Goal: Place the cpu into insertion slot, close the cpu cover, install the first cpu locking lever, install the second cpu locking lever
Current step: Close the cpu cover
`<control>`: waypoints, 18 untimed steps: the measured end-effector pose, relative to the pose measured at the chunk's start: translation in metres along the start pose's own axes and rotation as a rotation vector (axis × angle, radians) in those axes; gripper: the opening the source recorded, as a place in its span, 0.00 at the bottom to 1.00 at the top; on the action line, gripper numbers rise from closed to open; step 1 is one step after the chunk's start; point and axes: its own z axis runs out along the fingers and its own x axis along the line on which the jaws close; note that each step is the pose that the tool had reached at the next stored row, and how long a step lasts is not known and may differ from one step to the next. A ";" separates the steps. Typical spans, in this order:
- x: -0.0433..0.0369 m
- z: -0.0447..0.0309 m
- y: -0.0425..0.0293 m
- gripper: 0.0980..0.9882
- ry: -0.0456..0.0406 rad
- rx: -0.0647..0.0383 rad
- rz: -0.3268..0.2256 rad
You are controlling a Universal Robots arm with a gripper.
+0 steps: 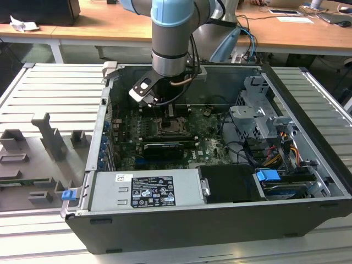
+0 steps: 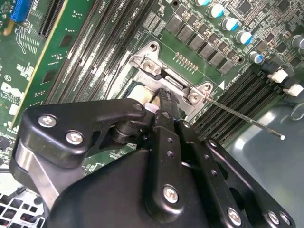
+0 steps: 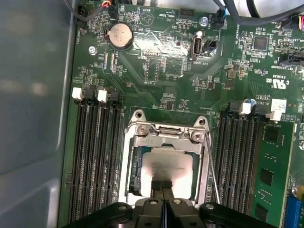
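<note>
- The claw (image 3: 163, 185) has its two fingers pressed tight together with nothing between them. It looks like one thin poking stick, and I think that is so it can push on one small spot.
- Its tip is low down at the near edge of the cpu (image 3: 168, 166) and seems to touch there.
- The cpu lies flat inside the insertion slot (image 1: 168, 130), so that step looks done.
- The cpu cover (image 3: 127, 166) seems to lie down around the chip, and the pale face shows through its big window. My guess is that the tip is there to press it flat.
- A thin locking lever (image 2: 243, 118) sticks out over the memory slots (image 3: 95, 156). It is not tucked in, so the locking looks not done yet.
- The first wrist view looks straight down, so it tells how square the chip sits in its frame.
- The second wrist view looks from behind the claw and tells that the lever stands up off the green board (image 3: 156, 71).
- The exterior view gives the whole computer case (image 1: 308, 126).
- There the arm (image 1: 171, 38) comes down from 12 o'clock of the slot. A long black card (image 1: 163, 148) and then the power box (image 1: 148, 190) lie at 6 o'clock, and a metal drive cage (image 1: 258, 118) is at 3 o'clock.
</note>
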 end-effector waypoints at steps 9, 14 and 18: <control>0.0009 -0.0141 0.0018 0.01 0.0008 -0.004 0.000; 0.0002 -0.0141 0.0093 0.01 0.0006 -0.004 0.000; -0.0005 -0.0142 0.0157 0.01 0.0006 -0.003 0.000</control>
